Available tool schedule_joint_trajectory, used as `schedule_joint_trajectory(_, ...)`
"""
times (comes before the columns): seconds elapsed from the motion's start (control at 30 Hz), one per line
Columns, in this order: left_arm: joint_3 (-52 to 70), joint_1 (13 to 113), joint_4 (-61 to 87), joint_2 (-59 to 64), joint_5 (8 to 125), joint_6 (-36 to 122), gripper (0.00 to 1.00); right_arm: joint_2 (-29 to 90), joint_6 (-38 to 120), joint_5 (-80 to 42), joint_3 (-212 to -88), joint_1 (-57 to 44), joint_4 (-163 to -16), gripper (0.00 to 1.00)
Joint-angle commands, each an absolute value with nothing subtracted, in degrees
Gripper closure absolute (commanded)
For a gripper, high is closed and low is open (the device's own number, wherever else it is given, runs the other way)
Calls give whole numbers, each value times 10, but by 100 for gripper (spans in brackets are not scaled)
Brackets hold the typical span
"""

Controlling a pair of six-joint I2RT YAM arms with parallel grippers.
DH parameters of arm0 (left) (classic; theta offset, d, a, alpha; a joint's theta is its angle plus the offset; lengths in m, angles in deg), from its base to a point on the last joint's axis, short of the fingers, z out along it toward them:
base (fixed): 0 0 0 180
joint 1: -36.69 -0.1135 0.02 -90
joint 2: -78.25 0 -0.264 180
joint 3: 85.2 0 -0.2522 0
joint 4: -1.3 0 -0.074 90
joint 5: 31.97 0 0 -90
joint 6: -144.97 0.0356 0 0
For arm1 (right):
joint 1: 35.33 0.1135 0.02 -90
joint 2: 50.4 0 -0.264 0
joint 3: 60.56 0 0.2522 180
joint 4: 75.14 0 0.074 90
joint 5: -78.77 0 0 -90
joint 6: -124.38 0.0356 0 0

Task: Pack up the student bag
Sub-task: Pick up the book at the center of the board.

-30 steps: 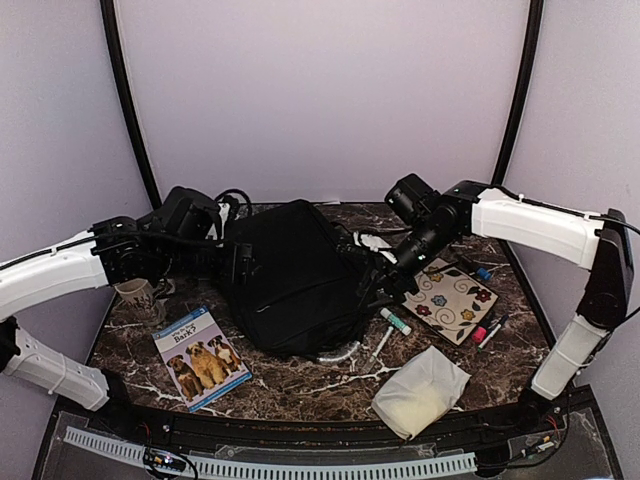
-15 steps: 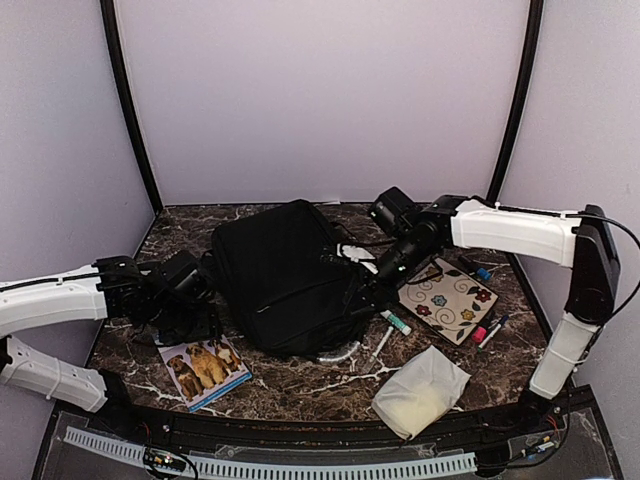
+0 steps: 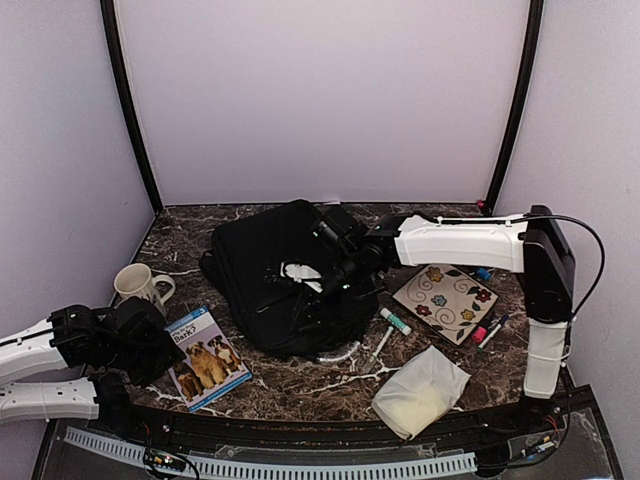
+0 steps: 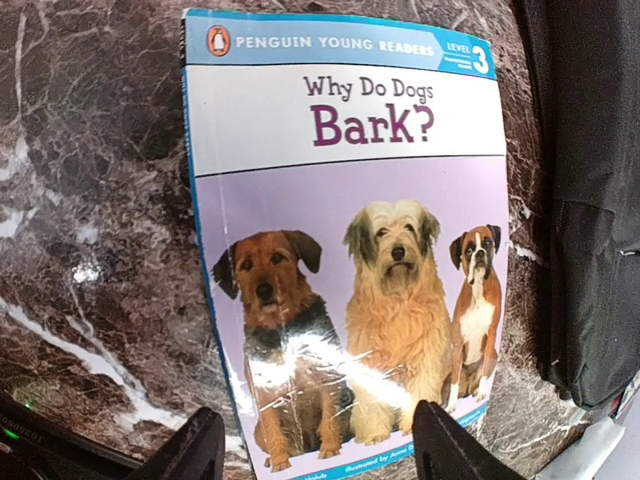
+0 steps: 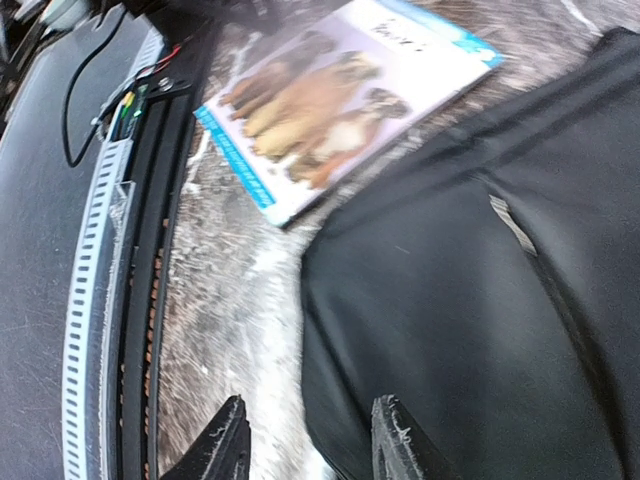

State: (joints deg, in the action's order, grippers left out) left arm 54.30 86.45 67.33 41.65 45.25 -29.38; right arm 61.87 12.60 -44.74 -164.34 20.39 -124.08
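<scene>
Top external shows the marbled tabletop (image 3: 300, 385) with the student bag (image 3: 270, 300) lying slumped at its centre; I cannot tell whether its zipper is open, nor what the white patch (image 3: 297, 272) on it is. At the bag's 7 o'clock lies the dog book (image 4: 345, 240), flat and face up. A floral notebook (image 3: 447, 298) sits at 3 o'clock, a white pouch (image 3: 420, 390) at 5, a mug (image 3: 135, 283) at 9 and markers (image 3: 395, 321) at 4.

The left claw (image 4: 318, 455) hangs wide and empty over the book's bottom edge. The right claw (image 5: 312, 445), fingers apart and holding nothing, hovers over the bag's near edge.

The book looks next. Being thin and flat, it probably needs one finger worked under an edge, while the right claw lifts the bag's mouth open.
</scene>
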Motion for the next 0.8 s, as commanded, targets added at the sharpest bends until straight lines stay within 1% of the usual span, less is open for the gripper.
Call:
schedule_joint_trajectory(0.0, 552, 865, 712, 413, 433, -353, 32, 646, 154, -454, -1668, 236, -1201, 60)
schedule_joint_trajectory(0.07, 545, 865, 725, 394, 428, -350, 34, 666, 175, -448, -1691, 252, -1186, 62)
schedule_joint_trajectory(0.17, 535, 865, 733, 359, 425, -344, 33, 708, 205, -415, -1741, 279, -1163, 64)
schedule_joint_trajectory(0.27, 532, 864, 731, 338, 413, -346, 27, 759, 235, -411, -1795, 294, -1140, 64)
schedule_joint_trajectory(0.37, 544, 861, 711, 333, 400, -354, 25, 806, 258, -419, -1837, 296, -1133, 64)
schedule_joint_trajectory(0.6, 587, 815, 601, 322, 405, -310, 34, 869, 296, -405, -1854, 305, -1103, 64)
schedule_joint_trajectory(0.7, 593, 800, 576, 311, 413, -289, 36, 887, 300, -393, -1859, 309, -1099, 63)
schedule_joint_trajectory(0.77, 584, 792, 579, 288, 419, -278, 35, 894, 299, -380, -1860, 309, -1097, 62)
